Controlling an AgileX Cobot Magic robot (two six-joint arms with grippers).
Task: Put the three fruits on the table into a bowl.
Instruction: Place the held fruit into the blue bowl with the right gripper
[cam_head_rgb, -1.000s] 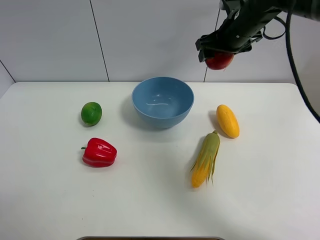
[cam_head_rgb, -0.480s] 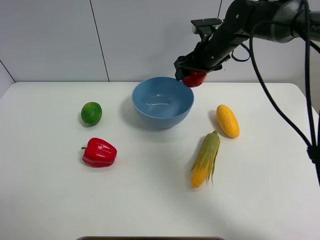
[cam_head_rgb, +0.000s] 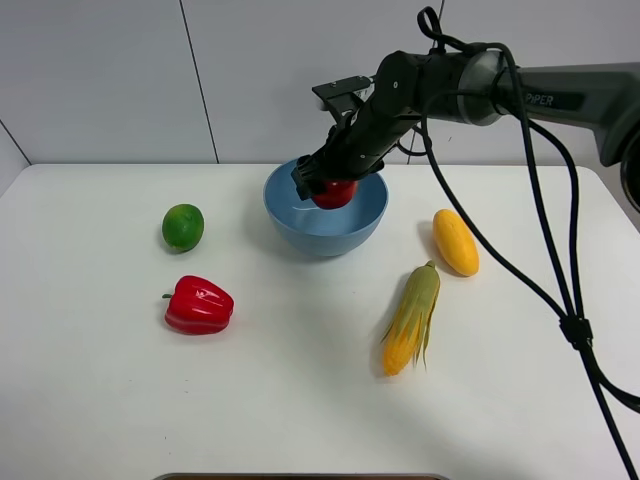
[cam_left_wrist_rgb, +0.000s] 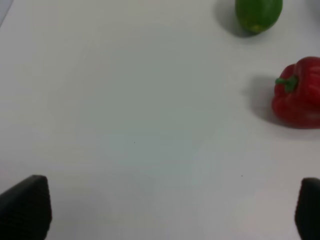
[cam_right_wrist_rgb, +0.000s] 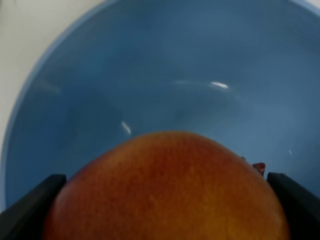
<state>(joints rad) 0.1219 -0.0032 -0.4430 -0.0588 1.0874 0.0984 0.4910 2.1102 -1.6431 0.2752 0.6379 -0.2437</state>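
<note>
We have the apple (cam_head_rgb: 338, 194) at the bowl (cam_head_rgb: 322, 236), not yet let go; lime (cam_head_rgb: 183, 227) and mango (cam_head_rgb: 455, 241) are left to do.
Our right pincer (cam_head_rgb: 328, 188) pinches the apple just inside the rim, its arm stretched forward and angled down. The lime lies well off to its left and the mango to its right, both on the desk (cam_head_rgb: 300, 410). Our left pincer (cam_left_wrist_rgb: 167, 210) hangs spread wide and empty above the desk.

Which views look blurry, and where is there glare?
Right wrist: the apple fills the foreground, soft, with small white glints on the bowl wall. Left wrist: slightly soft, pepper and lime casting faint shadows. Exterior high: sharp, even light, soft shadows.
</note>
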